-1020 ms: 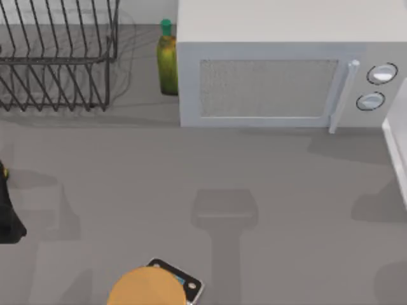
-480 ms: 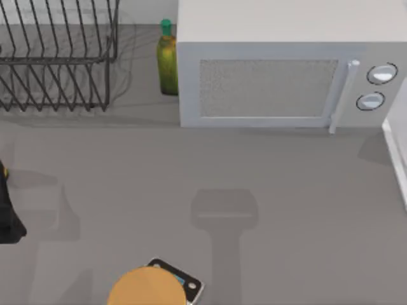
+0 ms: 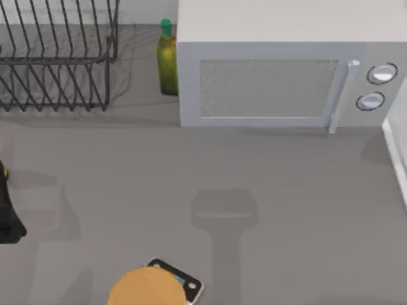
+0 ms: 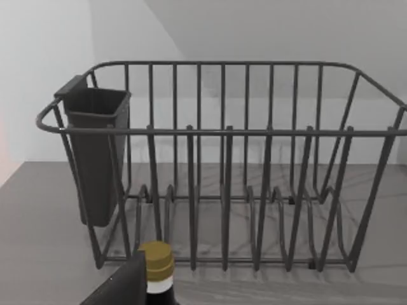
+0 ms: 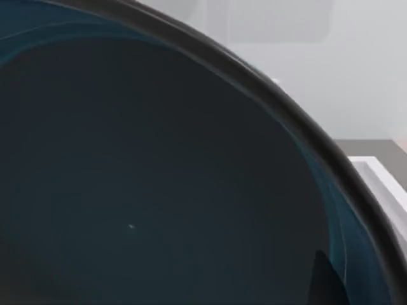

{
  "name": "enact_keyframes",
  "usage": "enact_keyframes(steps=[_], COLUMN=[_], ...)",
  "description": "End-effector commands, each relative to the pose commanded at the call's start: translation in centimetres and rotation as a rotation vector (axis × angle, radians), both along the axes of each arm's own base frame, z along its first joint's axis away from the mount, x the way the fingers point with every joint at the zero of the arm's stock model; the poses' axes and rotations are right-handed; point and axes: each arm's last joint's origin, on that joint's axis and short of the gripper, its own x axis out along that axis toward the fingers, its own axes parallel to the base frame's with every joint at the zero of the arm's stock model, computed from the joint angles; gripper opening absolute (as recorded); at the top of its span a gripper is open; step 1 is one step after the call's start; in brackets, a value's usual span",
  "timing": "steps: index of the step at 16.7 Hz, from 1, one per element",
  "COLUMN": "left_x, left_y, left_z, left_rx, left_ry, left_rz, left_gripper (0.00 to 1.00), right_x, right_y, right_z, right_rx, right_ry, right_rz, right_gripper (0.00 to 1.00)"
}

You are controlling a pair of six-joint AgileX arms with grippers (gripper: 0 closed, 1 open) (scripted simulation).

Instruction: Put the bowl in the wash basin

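Note:
The bowl (image 5: 146, 178) sits very close in the right wrist view, its deep-blue inside ringed by a dark rim. One dark finger of my right gripper (image 5: 323, 283) lies over the bowl's inner wall, shut on the bowl. Just past the rim runs the white edge of the wash basin (image 5: 381, 184). In the top view the same edge is a thin white strip (image 3: 395, 152) at the table's right side. My left gripper (image 3: 6, 216) is parked at the left edge of the table.
A grey-white microwave (image 3: 280, 70) stands at the back right, with a green bottle (image 3: 167, 60) beside it. The black wire dish rack (image 3: 57, 57) fills the back left. An orange-tan disc (image 3: 146, 289) rests at the front on a small flat device (image 3: 187, 283).
The shadows on the table's right side have shrunk and drifted toward the back right corner. The left arm and the objects on the table have not moved.

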Motion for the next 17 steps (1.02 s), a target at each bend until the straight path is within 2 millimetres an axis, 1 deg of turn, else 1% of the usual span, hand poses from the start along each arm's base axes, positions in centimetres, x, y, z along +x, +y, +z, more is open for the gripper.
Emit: enact_keyframes(steps=[11,12,17], left_x=[0.0,0.0,0.0], left_y=[0.0,0.0,0.0], left_z=[0.0,0.0,0.0], left_rx=[0.0,0.0,0.0], left_ry=[0.0,0.0,0.0], left_rz=[0.0,0.0,0.0], left_gripper=[1.0,1.0,1.0], right_x=[0.0,0.0,0.0], right_y=[0.0,0.0,0.0], right_z=[0.0,0.0,0.0], right_rx=[0.0,0.0,0.0], right_ry=[0.0,0.0,0.0], right_rz=[0.0,0.0,0.0], right_gripper=[0.98,1.0,1.0])
